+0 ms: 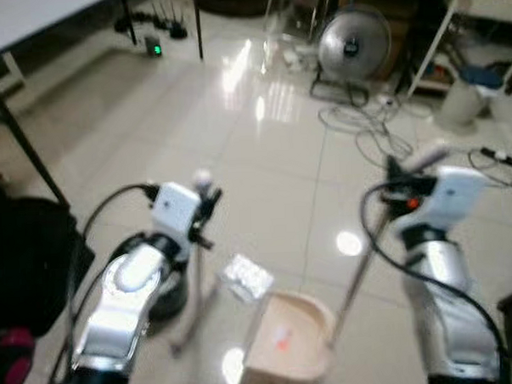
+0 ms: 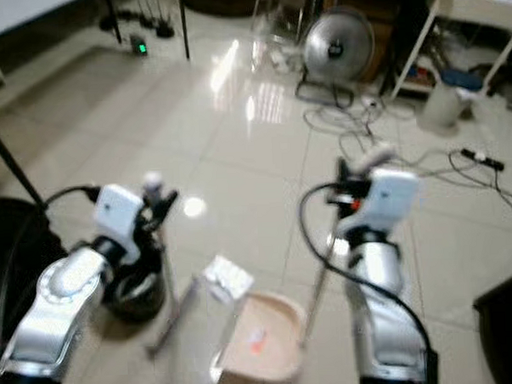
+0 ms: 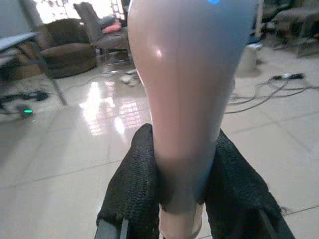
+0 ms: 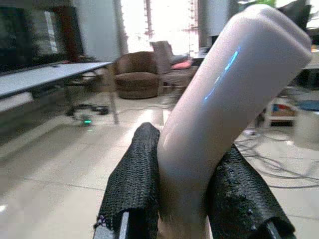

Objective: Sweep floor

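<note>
The left gripper (image 3: 182,199) is closed on the pale handle of the broom (image 3: 187,89), its two black fingers (image 3: 132,194) pressed against either side of the grip. From the head camera, that handle top (image 1: 203,177) pokes up at the wrist of the left arm, and the shaft (image 1: 193,305) slants down toward the floor at about 6 o'clock. The right gripper (image 4: 184,199) is clamped the same way on the dustpan handle (image 4: 224,94), whose rounded pale end tilts toward 1 o'clock above the fingers. In the head view that handle's top (image 1: 426,157) sits at the right wrist, and its thin pole (image 1: 359,272) runs down toward 7 o'clock to the dustpan (image 1: 284,340), a pale tub resting on the tiles between the two arms. A crumpled white paper (image 1: 247,277) lies on the floor just at the dustpan's 11 o'clock edge. A fan (image 1: 354,43) stands far off at 1 o'clock, with cables (image 1: 364,128) strewn on the glossy tiles in front of it. A table (image 1: 27,19) with dark legs stands at 10 o'clock.
</note>
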`<state>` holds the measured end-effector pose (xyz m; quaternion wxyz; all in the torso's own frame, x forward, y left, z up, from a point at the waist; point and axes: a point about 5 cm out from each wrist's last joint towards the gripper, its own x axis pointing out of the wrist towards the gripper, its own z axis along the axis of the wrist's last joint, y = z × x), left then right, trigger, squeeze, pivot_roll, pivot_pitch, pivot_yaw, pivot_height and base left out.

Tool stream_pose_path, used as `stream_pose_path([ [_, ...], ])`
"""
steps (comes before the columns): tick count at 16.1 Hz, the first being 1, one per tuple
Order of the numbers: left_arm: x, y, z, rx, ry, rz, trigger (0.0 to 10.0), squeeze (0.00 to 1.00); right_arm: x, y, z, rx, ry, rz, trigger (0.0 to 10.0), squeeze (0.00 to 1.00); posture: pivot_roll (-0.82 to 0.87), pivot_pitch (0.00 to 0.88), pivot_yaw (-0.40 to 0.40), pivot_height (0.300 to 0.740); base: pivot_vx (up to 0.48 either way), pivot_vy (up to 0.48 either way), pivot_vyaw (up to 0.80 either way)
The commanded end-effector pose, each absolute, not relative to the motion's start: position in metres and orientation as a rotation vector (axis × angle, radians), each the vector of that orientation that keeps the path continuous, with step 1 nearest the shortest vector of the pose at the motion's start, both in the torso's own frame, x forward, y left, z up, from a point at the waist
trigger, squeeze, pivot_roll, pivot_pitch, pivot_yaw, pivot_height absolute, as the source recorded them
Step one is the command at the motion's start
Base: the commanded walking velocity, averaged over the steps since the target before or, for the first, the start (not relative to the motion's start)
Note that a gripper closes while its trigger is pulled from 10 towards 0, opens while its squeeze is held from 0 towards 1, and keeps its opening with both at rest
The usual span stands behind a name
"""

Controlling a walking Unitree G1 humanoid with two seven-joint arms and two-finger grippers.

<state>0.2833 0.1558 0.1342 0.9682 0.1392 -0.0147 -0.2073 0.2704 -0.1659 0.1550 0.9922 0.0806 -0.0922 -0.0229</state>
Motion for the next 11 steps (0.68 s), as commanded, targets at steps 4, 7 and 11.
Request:
stream_pose_path([
  [4,0.288,0.144,0.150,0.205,-0.105,-0.403,10.0,0.00,0.273,-0.181,0.175,0.088,-0.235,-0.041,10.0,0.00,0.00,0.073,-0.030,0.740,0.000,0.000,0.00],
  [7,0.292,0.143,0.163,0.190,-0.191,-0.375,10.0,0.00,0.276,-0.185,0.183,0.043,-0.261,-0.035,10.0,0.00,0.00,0.076,-0.032,0.740,0.000,0.000,0.00],
  [11,0.297,0.144,0.169,0.207,-0.228,-0.351,10.0,0.00,0.278,-0.184,0.182,0.070,-0.249,-0.030,10.0,0.00,0.00,0.077,-0.034,0.740,0.283,0.000,-0.10],
])
